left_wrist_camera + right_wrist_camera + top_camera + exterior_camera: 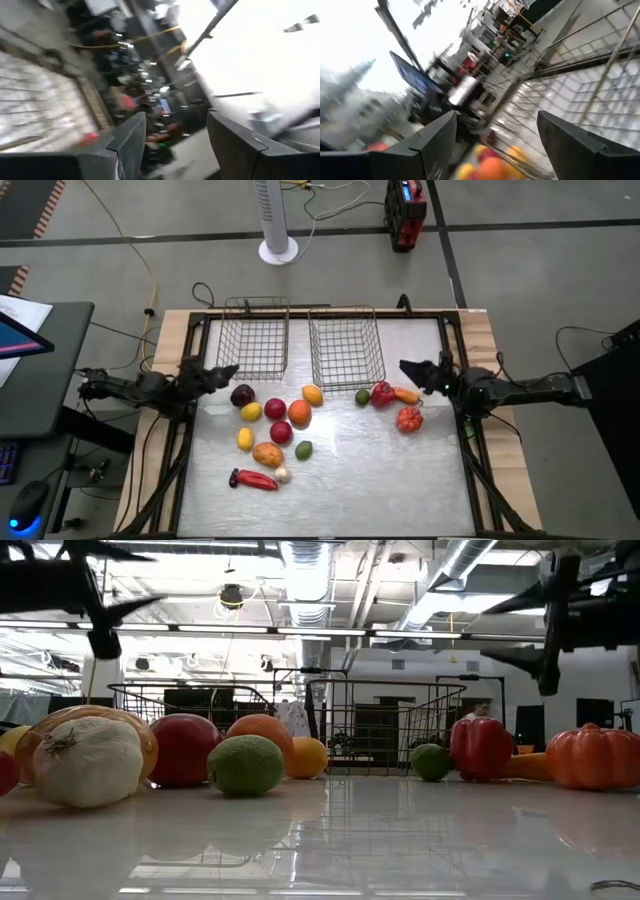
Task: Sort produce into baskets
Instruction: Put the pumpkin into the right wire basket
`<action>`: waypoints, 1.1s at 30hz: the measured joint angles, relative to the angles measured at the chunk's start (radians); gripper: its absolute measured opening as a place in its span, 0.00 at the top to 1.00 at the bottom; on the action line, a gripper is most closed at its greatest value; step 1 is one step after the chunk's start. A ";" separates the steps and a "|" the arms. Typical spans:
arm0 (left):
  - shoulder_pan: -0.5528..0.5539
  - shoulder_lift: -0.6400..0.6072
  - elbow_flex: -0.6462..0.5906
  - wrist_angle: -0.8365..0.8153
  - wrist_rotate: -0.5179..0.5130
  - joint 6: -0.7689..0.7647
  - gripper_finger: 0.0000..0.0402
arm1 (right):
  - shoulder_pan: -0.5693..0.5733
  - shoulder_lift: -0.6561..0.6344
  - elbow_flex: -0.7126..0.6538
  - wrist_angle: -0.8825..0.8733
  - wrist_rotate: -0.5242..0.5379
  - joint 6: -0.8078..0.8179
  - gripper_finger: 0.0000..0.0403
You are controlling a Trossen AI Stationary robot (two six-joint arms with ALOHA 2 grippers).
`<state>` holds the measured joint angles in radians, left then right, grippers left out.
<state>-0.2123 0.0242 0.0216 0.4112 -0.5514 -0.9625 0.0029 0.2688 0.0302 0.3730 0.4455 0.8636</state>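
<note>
The produce lies on the white table. At left centre are a dark purple round (242, 394), red rounds (275, 409), an orange (299, 413), yellow pieces (244, 439), a green round (304, 449), white garlic (283, 475) and a red chili (254, 479). At right are a lime (362, 397), a red pepper (382, 394), a carrot (406, 395) and an orange-red ribbed piece (409, 419). Two wire baskets (256, 338) (346, 345) stand side by side at the far middle. My left gripper (228, 370) is open above the table beside the left basket. My right gripper (405, 367) is open above the red pepper.
The table's dark frame rails (470, 450) run along its left and right sides. Bare tabletop (380, 480) lies at the near right. A white fan stand (278, 250) and a red-black device (405, 215) stand on the floor beyond the table.
</note>
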 joint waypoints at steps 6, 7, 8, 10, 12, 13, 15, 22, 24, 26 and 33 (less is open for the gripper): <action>0.000 0.000 0.000 0.133 0.024 0.071 0.50 | 0.000 -0.001 0.007 -0.014 0.000 0.171 0.25; 0.000 0.000 0.000 0.142 0.023 0.084 0.50 | 0.002 -0.002 0.007 -0.025 0.000 0.177 0.25; 0.000 0.000 0.000 0.147 0.017 0.088 0.50 | 0.002 -0.001 0.007 -0.037 0.000 0.193 0.25; 0.000 0.000 0.000 0.148 -0.015 0.090 0.50 | 0.001 0.001 0.007 -0.038 0.000 0.259 0.25; 0.001 0.000 0.000 0.155 -0.030 0.113 0.50 | 0.001 0.001 0.007 -0.018 -0.010 0.338 0.25; 0.001 0.000 0.000 0.172 -0.021 0.120 0.50 | 0.002 0.001 0.007 0.008 -0.037 0.343 0.25; 0.000 0.000 0.011 0.189 0.016 0.128 0.50 | 0.006 0.001 0.025 0.048 -0.125 0.271 0.25; 0.000 0.045 0.213 -0.089 0.101 0.238 0.50 | 0.061 0.098 0.318 -0.304 -0.068 0.123 0.25; 0.000 0.077 0.290 -0.208 0.103 0.258 0.50 | 0.068 0.160 0.423 -0.441 -0.051 0.103 0.25; 0.000 0.109 0.364 -0.325 0.102 0.263 0.50 | 0.069 0.234 0.517 -0.563 -0.050 0.096 0.25; 0.000 0.226 0.577 -0.750 0.083 0.251 0.50 | 0.067 0.487 0.780 -0.849 -0.050 0.089 0.25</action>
<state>-0.2119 0.2502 0.5990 -0.3384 -0.4685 -0.7118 0.0696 0.7557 0.8106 -0.4764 0.3951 0.9522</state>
